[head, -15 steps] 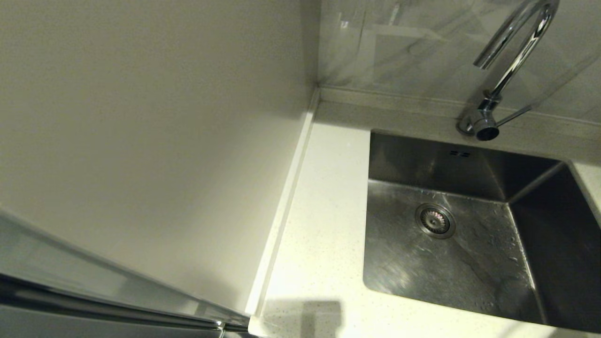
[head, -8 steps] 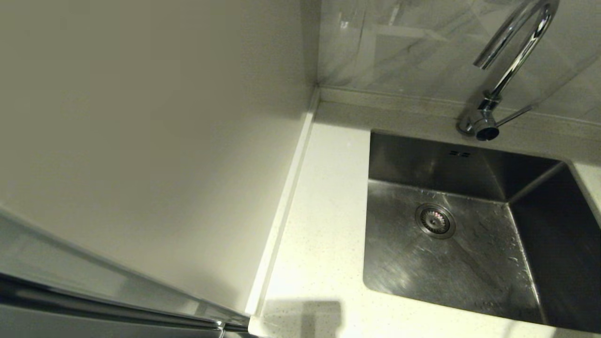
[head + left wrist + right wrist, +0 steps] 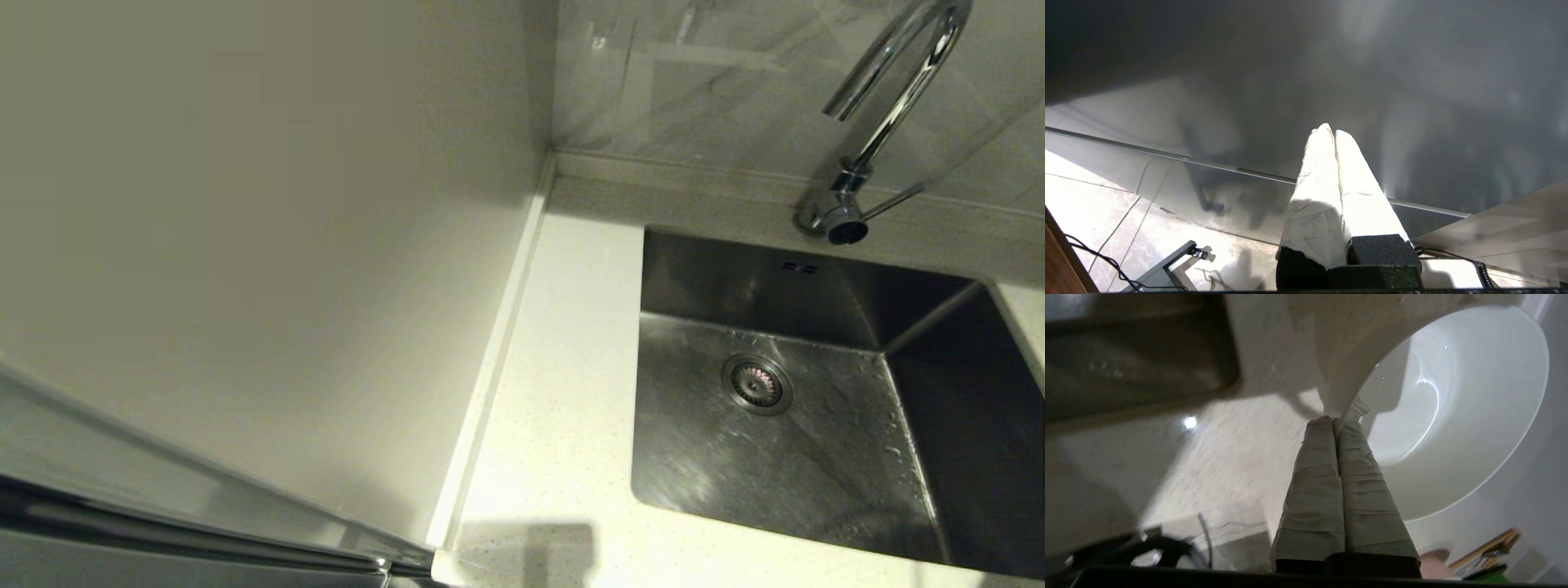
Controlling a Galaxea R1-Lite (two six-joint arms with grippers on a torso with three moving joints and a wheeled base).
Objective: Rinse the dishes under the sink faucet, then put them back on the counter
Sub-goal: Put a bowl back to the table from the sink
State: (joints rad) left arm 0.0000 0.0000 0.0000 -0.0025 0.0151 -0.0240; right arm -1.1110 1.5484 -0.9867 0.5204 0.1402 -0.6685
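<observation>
Nothing in the head view has shifted since the earlier frames: sink (image 3: pixel 816 425), faucet (image 3: pixel 886 106) and counter (image 3: pixel 555 392) sit exactly as they did, and neither arm enters that view.

At the right of the scene, the sink's basin holds only its round drain strainer (image 3: pixel 757 384) and scattered water droplets on the steel floor. 2 small overflow slots (image 3: pixel 798 267) mark its far wall. The chrome faucet rises from the far rim, its spout curving back toward the left, its thin lever (image 3: pixel 894 200) pointing right. Counter runs along the sink's left and near sides, bordered on the left by a low raised strip (image 3: pixel 490 367) against a plain beige wall panel (image 3: pixel 245 245).

The right gripper (image 3: pixel 1336 418) has its 2 wrapped fingers pressed together on the rim of 1 white bowl (image 3: pixel 1453 416), which is tilted with its hollow facing the wrist camera, over speckled counter beside the sink's edge.

The left gripper (image 3: pixel 1331 130) hangs with its fingers closed together on nothing, in front of a glossy dark grey metal panel.
</observation>
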